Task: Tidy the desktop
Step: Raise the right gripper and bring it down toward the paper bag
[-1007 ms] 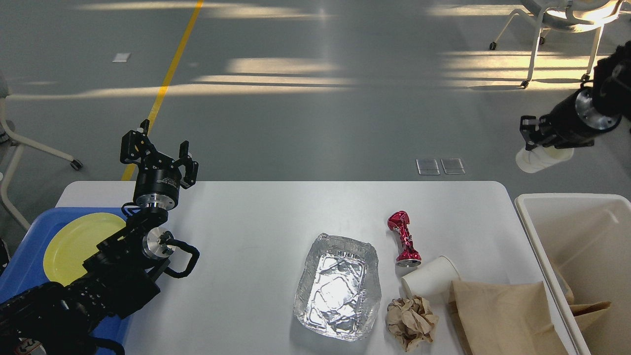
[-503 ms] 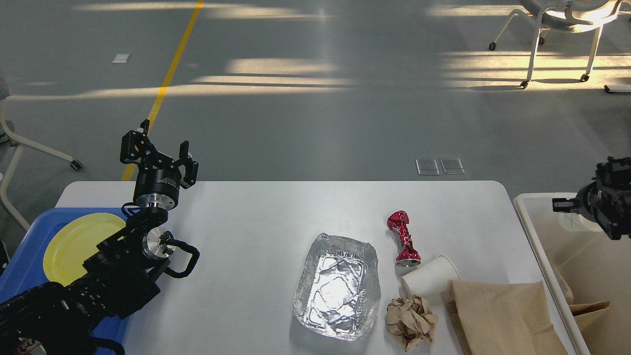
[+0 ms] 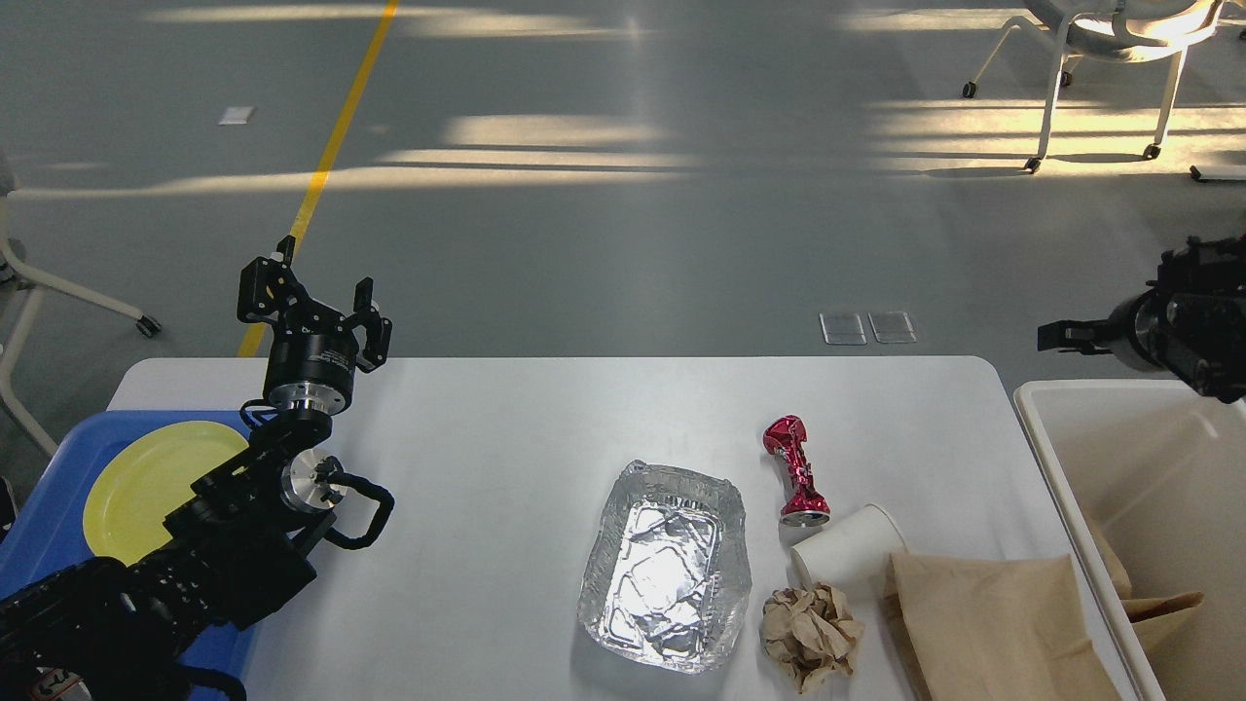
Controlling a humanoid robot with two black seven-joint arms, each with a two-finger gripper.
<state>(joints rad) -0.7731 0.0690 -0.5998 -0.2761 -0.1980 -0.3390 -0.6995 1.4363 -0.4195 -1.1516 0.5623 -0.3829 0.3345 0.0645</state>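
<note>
From the head view, the desktop point(image 3: 487, 438) is a big white table that fills the near part of the scene. A blue tray point(image 3: 49, 526) with a yellow plate point(image 3: 146, 477) sits at its left end. A white bin point(image 3: 1149, 467) stands just past its right end, with some brown paper in it.

The trash all lies on the right half of the table. There is a foil tray point(image 3: 667, 570) near the middle. To its right is a crushed red can point(image 3: 796, 467), and its long way runs from far to near. Just beside the can's near end lies a white paper cup point(image 3: 849, 547) on its side, with its open end pointing right and far. A crumpled paper ball point(image 3: 810, 635) sits near the cup, and a flat brown paper bag point(image 3: 993, 623) lies to the right, touching the cup.

The right gripper point(image 3: 1061, 337) hangs in the air above the far corner of the bin. It is dark and seen from the side, so I cannot tell if it is open, and I see nothing in it. The left gripper point(image 3: 316, 302) is up over the far left of the table with its fingers spread apart and nothing in them.

The trash is left of and nearer than the right gripper, and well away from the left one. So I think the right arm is the better one to reach it, and the can or cup is the closest thing.
</note>
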